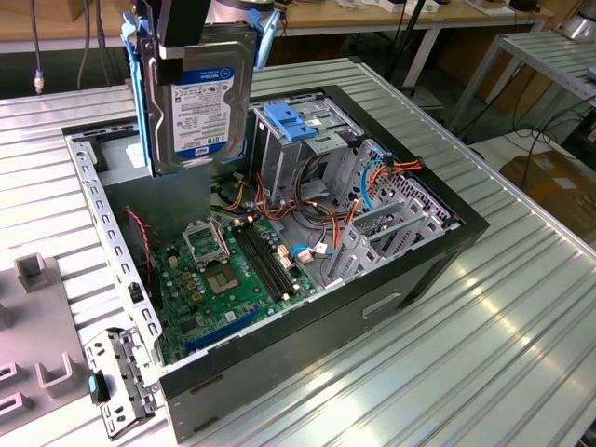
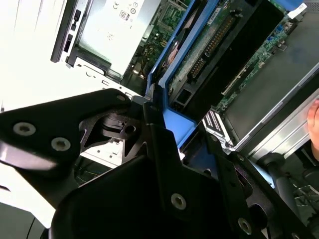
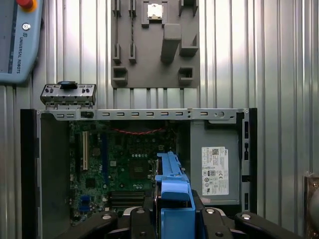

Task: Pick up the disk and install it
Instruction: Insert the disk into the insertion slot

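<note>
A ribbed metal bench [image 1: 521, 363] is spread across the exterior view, and an open computer case [image 1: 410, 279] is laid on it at the frame's centre, with its green motherboard [image 1: 223, 279] exposed. The disk [image 1: 200, 98] is held upright in the upper left of the frame, above the open case, with its label turned to the camera. It is grasped along its top edge by the clenched pincer [image 1: 186, 47].
</note>
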`<state>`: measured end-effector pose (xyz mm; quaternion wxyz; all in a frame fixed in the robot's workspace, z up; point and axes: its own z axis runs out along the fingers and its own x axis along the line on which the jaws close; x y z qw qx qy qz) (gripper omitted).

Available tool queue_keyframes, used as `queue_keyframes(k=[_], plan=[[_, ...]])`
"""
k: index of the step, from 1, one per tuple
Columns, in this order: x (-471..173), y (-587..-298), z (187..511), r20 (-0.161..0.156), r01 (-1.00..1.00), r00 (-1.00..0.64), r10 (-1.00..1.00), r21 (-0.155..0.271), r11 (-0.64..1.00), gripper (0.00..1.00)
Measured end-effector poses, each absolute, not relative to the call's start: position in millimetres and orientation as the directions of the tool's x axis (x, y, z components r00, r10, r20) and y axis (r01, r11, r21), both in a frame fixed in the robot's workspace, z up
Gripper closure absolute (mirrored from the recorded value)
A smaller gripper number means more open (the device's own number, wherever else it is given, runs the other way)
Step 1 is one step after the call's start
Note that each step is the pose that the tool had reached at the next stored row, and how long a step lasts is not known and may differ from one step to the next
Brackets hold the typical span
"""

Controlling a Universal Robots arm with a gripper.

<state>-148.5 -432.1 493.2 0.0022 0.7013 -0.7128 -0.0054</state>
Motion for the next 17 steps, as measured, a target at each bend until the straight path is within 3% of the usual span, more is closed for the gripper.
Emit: queue_keyframes(k=[17], plan=[[-148.4,-450.5,493.1,-0.005,-1.000,-0.016,-1.000,0.011,0.016,0.63]])
